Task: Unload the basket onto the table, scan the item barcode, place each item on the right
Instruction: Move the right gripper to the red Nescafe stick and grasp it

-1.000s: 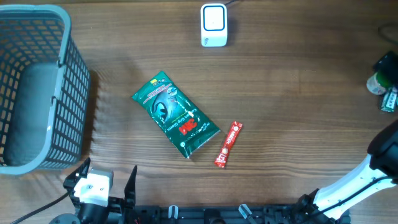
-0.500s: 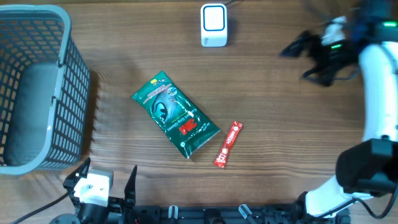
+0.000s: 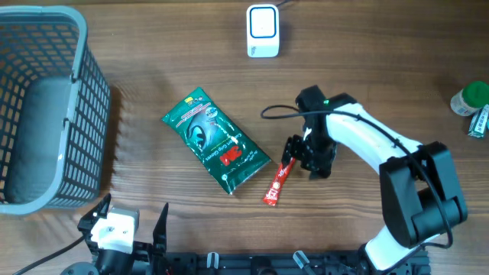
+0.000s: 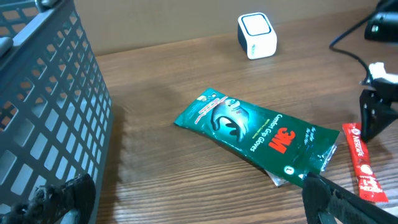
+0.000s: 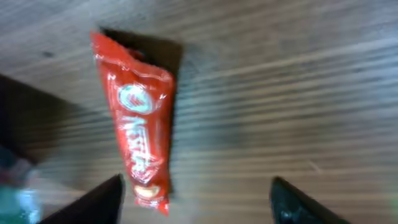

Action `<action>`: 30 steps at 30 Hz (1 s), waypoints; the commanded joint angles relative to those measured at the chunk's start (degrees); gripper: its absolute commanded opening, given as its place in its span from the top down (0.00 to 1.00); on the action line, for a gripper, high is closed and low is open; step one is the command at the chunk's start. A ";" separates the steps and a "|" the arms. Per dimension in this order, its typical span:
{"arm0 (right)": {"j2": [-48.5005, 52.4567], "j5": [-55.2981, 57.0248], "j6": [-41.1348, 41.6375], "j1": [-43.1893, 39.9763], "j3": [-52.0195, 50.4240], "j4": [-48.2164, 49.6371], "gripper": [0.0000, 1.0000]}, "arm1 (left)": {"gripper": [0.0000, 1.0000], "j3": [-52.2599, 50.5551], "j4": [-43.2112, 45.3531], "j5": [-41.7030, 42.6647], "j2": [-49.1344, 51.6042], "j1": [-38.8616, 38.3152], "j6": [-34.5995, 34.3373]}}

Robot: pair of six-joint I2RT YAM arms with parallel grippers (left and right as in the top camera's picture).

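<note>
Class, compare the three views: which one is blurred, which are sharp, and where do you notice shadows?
Right wrist: motion-blurred, the print on the sachet smeared, with a dark shadow beside its top end. Overhead: sharp and evenly lit, with a faint shadow on the wood right of the basket. Left wrist: crisp, the lettering on the green pack readable.

The right arm (image 3: 367, 141) reaches from the near right toward the centre, with the right gripper (image 3: 299, 156) low and its jaws parted. The left gripper (image 3: 134, 206) sits near left, jaws wide.
</note>
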 commanded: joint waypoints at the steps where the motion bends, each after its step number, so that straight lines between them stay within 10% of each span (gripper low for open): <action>1: 0.22 0.98 1.31 2.08 -4.70 5.55 0.10 | 0.00 -0.04 0.13 0.68 -0.09 -0.26 -0.15; 7: 0.22 0.98 1.33 4.48 -11.19 16.28 0.29 | 0.00 -0.04 0.13 0.68 -0.09 -0.26 -0.15; 10: 0.22 1.01 1.33 4.72 -12.87 19.37 0.74 | 0.00 -0.04 0.13 0.68 -0.09 -0.26 -0.15; 15: 0.22 2.73 -1.70 4.72 -14.10 20.85 0.50 | 0.00 -0.04 0.13 0.68 -0.09 -0.26 -0.15; 18: 0.22 4.04 -1.75 4.72 -15.17 20.90 0.59 | 0.00 -0.04 0.13 0.68 -0.09 -0.26 -0.15; 22: 0.22 4.22 -2.38 4.72 -15.72 20.98 0.95 | 0.00 -0.04 0.13 0.68 -0.09 -0.26 -0.15; 30: 0.07 1.33 3.48 2.93 -10.23 1.64 0.96 | 0.00 -0.04 0.13 0.68 -0.09 -0.26 -0.15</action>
